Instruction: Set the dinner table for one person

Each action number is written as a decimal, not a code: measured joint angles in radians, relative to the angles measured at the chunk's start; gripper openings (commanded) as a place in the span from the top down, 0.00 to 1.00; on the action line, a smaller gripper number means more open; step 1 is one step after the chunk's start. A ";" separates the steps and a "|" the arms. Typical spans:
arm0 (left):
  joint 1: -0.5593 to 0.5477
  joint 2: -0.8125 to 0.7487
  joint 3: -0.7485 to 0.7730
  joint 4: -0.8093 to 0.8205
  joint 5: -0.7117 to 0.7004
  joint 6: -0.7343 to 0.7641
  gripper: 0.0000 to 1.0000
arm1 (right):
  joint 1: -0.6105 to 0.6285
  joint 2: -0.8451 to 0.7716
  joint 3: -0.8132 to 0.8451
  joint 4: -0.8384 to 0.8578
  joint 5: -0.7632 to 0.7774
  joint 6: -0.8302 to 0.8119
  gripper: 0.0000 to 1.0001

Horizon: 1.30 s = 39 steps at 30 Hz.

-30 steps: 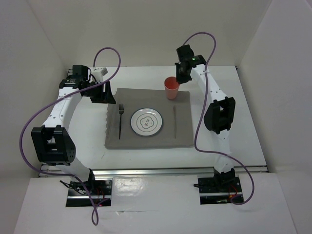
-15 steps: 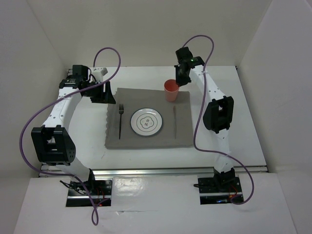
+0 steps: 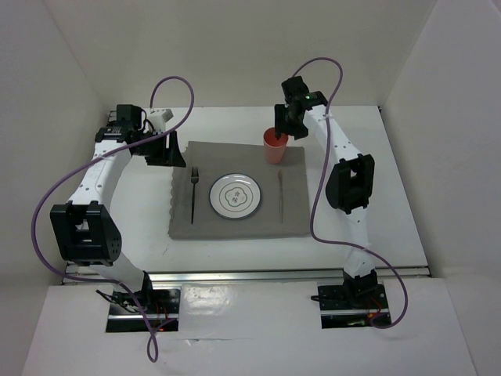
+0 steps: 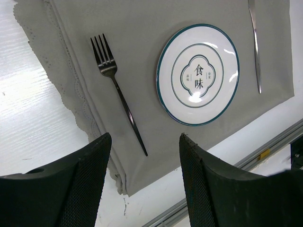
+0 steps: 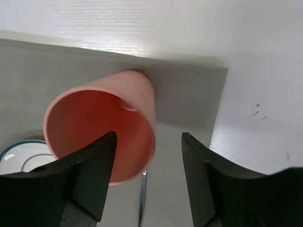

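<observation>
The dinner table (image 3: 391,196) carries a grey placemat (image 3: 235,227) with a white plate (image 3: 234,195) in its middle. A fork (image 3: 194,192) lies left of the plate and a knife (image 3: 280,193) right of it. A pink cup (image 3: 274,146) stands upright on the mat's far right corner. My right gripper (image 3: 283,133) hangs just above it and is open. In the right wrist view the cup's (image 5: 102,137) rim wall sits loosely between the spread fingers of the right gripper (image 5: 147,137). My left gripper (image 3: 168,149) is open and empty over the mat's far left corner.
White walls enclose the table on the left, right and back. A metal rail (image 3: 250,274) runs along the near edge by the arm bases. In the left wrist view the mat's scalloped left edge (image 4: 57,90) is rumpled beside the fork (image 4: 118,92).
The right gripper lowered the cup onto the mat's far right corner and opened, letting it go. The left arm stayed still.
</observation>
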 measured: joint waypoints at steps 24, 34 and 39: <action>0.003 0.003 -0.004 -0.002 -0.153 0.017 0.35 | -0.319 -1.065 -0.845 0.276 0.051 0.036 0.00; 0.156 -0.010 -0.140 0.032 -0.371 -0.002 0.35 | -0.446 -1.125 -1.275 0.175 0.049 0.052 0.00; 0.291 -0.013 -0.164 0.032 -0.411 -0.011 0.36 | -0.446 -1.197 -1.260 0.192 0.034 0.055 0.00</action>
